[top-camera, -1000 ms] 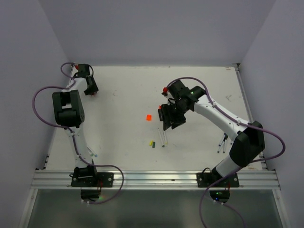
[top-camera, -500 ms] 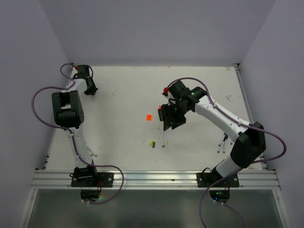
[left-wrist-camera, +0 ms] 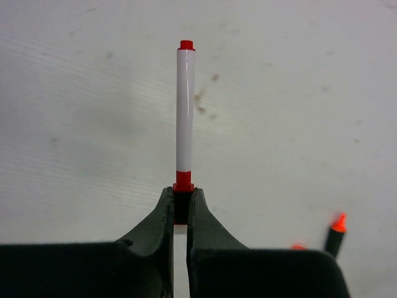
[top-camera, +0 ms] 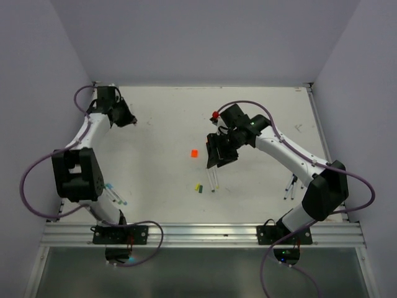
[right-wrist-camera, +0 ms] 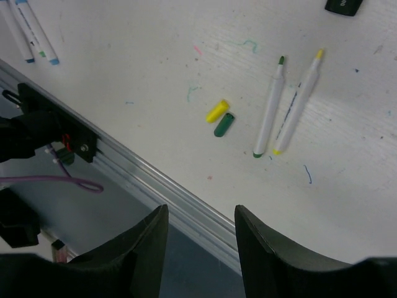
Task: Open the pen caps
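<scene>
My left gripper [top-camera: 128,118] is at the far left of the table. In the left wrist view it [left-wrist-camera: 180,202] is shut on the red cap end [left-wrist-camera: 183,181] of a white-barrelled red pen [left-wrist-camera: 185,112] that points away from it. My right gripper [top-camera: 214,156] hovers over mid-table, open and empty [right-wrist-camera: 200,214]. Below it lie a yellow cap [right-wrist-camera: 217,110], a green cap [right-wrist-camera: 224,124] and two uncapped pens, one green-tipped [right-wrist-camera: 270,108] and one yellow-tipped [right-wrist-camera: 298,105]. An orange cap [top-camera: 193,153] lies left of the right gripper.
A black marker with an orange tip [left-wrist-camera: 335,230] lies by the right gripper. Blue-tipped pens [top-camera: 115,194] lie near the left front edge, also in the right wrist view [right-wrist-camera: 31,31]. More pens [top-camera: 290,186] lie at the right. The metal front rail [top-camera: 198,233] borders the table.
The left arm's elbow has swung down toward the front edge, and its gripper has shifted a little right with the red pen. The right gripper has barely moved.
</scene>
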You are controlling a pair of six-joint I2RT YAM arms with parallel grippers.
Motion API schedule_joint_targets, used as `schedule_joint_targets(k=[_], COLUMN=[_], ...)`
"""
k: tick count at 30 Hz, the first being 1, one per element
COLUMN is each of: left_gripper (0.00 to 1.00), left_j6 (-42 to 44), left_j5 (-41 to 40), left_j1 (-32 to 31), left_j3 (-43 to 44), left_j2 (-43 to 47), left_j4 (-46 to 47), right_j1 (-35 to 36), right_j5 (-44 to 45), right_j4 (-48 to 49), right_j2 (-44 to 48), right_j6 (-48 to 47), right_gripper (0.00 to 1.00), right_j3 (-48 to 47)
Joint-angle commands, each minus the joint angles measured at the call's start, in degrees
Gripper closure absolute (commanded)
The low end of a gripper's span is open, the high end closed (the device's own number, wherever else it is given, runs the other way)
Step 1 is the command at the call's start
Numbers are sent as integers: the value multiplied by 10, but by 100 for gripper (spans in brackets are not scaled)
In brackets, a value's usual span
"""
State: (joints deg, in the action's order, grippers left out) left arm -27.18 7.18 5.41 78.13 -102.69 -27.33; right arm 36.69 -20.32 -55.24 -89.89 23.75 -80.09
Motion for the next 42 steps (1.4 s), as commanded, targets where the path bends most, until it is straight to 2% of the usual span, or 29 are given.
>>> schedule_joint_targets(k=[1,3,5,9,14,17,19,21,27,42], left_gripper=[100,100,100,100,100,100,100,100,100,100], left_j6=[-56,-74,-98,-82,-33,-37,-31,-55,-115,-101], left_j5=[112,198,240,346,412,440,444,460,481,454], left_j1=[-57,-89,-113,-150,-164,-181,-197,-209,-221,-244], left_j3=[-93,-137,-187,-242,-303,-323,-327,-351,-389,-297], left_j2=[142,207,256,305,345,360,367,385,399,348], left_j4=[53,84,118,124,105,109,107,151,225,191], right_j1=[-2,-2,-2,-2,-2,-2,-2,-2,4,15], right_j5=[-78,-103,-118,-123,-108,-131,-141,-138,-130,-123], right_j4=[83,105,119,127,132,174,239,278,294,296], right_j2=[34,31,30,24,21,25,38,43,31,12], right_j6=[51,67,75,89,110,160,184,218,247,250], right_gripper=[50,50,50,51,51,52,52,53,54,57], right_j3=[31,30,23,-29,-64,-40,-18,11,18,42])
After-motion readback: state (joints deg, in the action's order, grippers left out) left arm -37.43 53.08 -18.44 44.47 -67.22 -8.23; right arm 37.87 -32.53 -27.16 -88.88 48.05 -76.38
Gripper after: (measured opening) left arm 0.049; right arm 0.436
